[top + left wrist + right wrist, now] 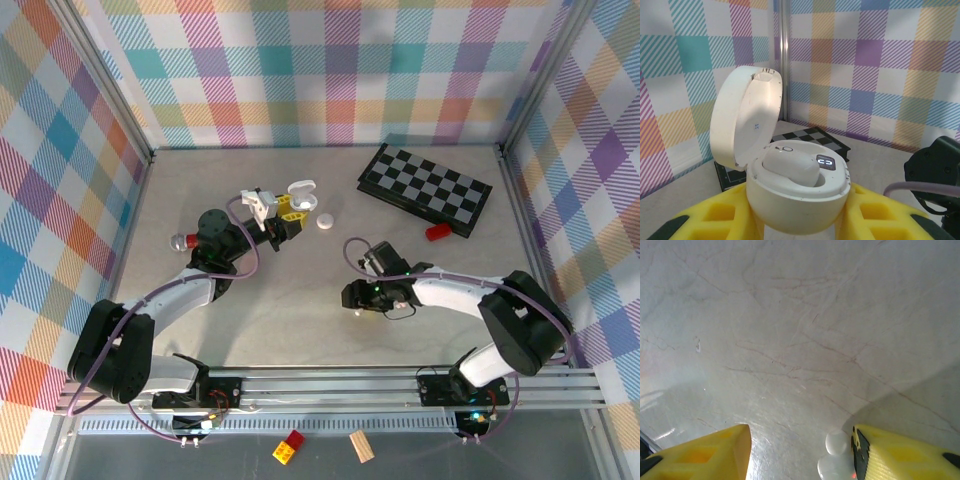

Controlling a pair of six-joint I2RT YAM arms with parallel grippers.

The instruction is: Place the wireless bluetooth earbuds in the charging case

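- Earbud (836,445), white, loose: nearest my right wrist lens, lying on the table (800,340) just beside the inner face of one yellow finger (890,455). I cannot tell whether it touches.
- Right claw (800,432): jaws part open, the other finger well apart from the earbud, nothing gripped.
- Charging case (797,187), white, round: clamped between the yellow fingers of my left claw (797,222). Its lid (747,117) is hinged up and back, leaving the well exposed.
- Seated bud (792,167): a white rounded body lying in the case's well beside a small dark display. I judge it an earbud already home.
- Status, as I judge it: the case is open and presented and one bud is apparently in. The loose earbud is not yet picked up.
- Remaining: close on the earbud, carry it to the case, seat it.
- Surroundings, overhead: a small white round piece (327,222) lies near the case, kind unclear. A checkerboard (425,188) and a red block (438,232) sit side by side at the far right.
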